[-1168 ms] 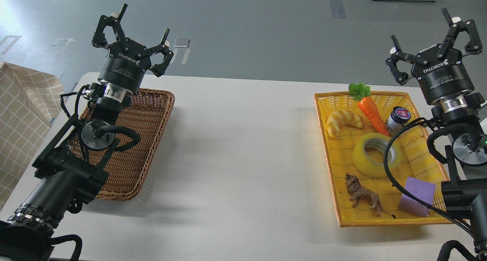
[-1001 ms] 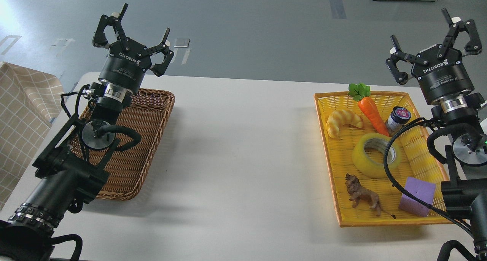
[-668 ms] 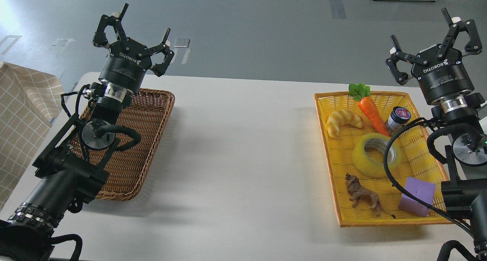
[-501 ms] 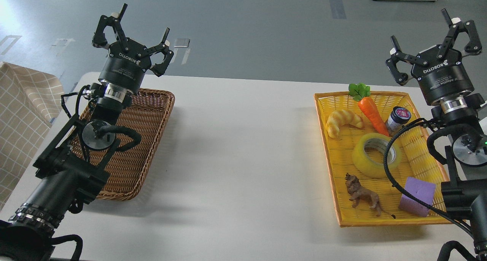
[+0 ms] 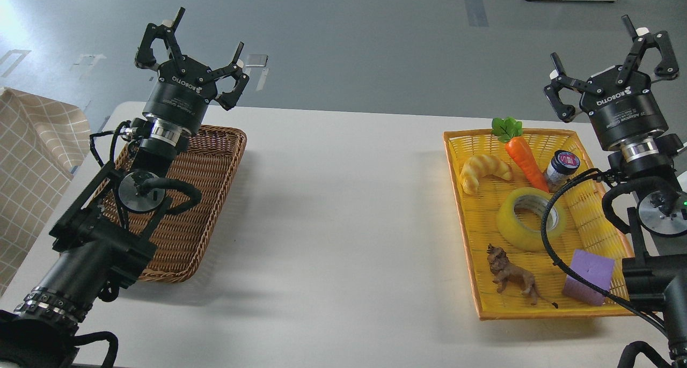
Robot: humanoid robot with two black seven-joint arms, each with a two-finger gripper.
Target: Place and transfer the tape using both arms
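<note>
The yellow tape roll with a grey-white core lies flat in the middle of the yellow basket on the right. My right gripper is open and empty, raised beyond the basket's far right corner, well apart from the tape. A black cable of the right arm crosses in front of the tape's right side. My left gripper is open and empty, raised above the far end of the brown wicker basket on the left.
The yellow basket also holds a croissant, a carrot, a small dark jar, a brown lion figure and a purple foam cube. A checked cloth hangs at the left. The white table spans between the baskets.
</note>
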